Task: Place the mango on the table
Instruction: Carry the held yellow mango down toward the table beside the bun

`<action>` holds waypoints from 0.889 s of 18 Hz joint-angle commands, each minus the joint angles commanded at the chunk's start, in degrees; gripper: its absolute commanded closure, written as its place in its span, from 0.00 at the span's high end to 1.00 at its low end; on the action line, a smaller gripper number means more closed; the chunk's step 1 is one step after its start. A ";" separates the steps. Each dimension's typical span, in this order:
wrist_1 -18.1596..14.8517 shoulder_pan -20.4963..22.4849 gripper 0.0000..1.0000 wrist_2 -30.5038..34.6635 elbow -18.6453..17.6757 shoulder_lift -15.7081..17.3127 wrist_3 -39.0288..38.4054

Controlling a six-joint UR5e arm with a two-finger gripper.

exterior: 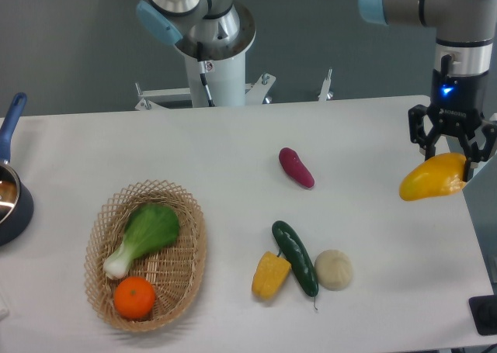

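Woven wicker basket (105,213) lies well apart from gripper (454,157) clamping glossy oblong mango (432,178)

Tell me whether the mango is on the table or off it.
Off it: the mango hangs in the tool, apparently above the table near its right edge.

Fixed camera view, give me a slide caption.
End effector holds the mango above the table's right edge.
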 joint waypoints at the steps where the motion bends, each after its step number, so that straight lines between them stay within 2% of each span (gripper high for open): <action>1: 0.09 0.00 0.44 0.09 -0.35 0.00 0.35; 9: -0.09 -0.35 0.44 0.44 -1.14 0.09 -0.18; 11: 0.09 -0.70 0.44 0.88 -2.37 0.26 -0.26; 14: 0.79 -0.97 0.44 2.54 -3.69 0.09 -0.09; 16: 0.79 -2.45 0.44 6.04 -4.22 -0.17 0.00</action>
